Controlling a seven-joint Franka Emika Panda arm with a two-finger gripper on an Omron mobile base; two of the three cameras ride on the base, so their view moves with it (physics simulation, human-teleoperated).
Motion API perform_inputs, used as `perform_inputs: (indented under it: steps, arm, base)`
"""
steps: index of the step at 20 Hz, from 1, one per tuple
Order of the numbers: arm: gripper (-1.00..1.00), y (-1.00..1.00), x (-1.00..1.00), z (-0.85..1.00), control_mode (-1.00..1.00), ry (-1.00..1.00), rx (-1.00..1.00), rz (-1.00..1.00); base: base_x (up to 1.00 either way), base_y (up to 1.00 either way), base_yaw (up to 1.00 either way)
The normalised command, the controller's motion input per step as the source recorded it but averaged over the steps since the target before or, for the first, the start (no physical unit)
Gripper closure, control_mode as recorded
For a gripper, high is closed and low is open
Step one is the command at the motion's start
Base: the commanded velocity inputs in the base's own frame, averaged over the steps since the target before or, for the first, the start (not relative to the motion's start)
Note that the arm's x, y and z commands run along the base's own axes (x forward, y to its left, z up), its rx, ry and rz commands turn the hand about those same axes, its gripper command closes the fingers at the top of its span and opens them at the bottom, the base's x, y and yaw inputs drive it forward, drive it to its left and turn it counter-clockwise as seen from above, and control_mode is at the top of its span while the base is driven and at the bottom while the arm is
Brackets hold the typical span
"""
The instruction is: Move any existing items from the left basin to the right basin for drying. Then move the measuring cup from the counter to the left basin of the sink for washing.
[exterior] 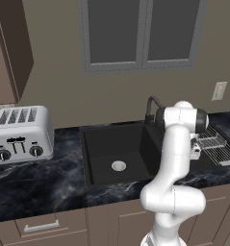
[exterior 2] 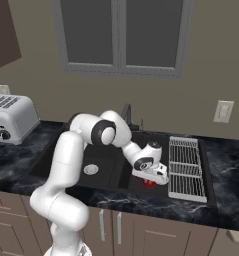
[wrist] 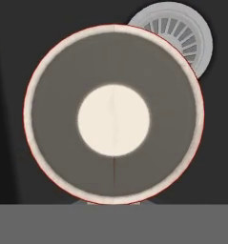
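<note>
Holding the red mug (exterior 2: 150, 183) down in the narrow right basin (exterior 2: 141, 172), the claw (exterior 2: 151, 179) looks clamped on its rim; hand view looks straight into the white inside, w/ that basin's drain (wrist: 182, 33) just behind. Wide left basin (exterior: 111, 149) is bare apart from its drain (exterior: 118, 166), so step 1 is prob. nearly done, only letting go left. Step 2 not begun; can't spot the measuring cup on the table (exterior: 34, 182). Count: 1 mug, 2 basins, 2 drains, 1 toaster (exterior: 21, 133), 1 rack (exterior 2: 185, 167).

Soft, even, dim rendered light (no glare), slightly blurry low-resolution edges.
</note>
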Motion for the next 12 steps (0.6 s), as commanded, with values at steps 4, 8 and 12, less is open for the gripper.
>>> perform_inputs:
  steps: [4,8,12]
  arm:
    - [1.0,0.0,0.04,-0.15,-1.0,0.0,0.0,0.0]
    - [1.0,0.0,0.04,-0.12,-1.0,0.0,0.0,0.0]
    - [1.0,0.0,0.04,-0.12,-1.0,0.0,0.01,0.0]
  base:
    - [0.0,0.0,0.0]
    - [0.0,0.0,0.0]
    - [0.0,0.0,0.0]
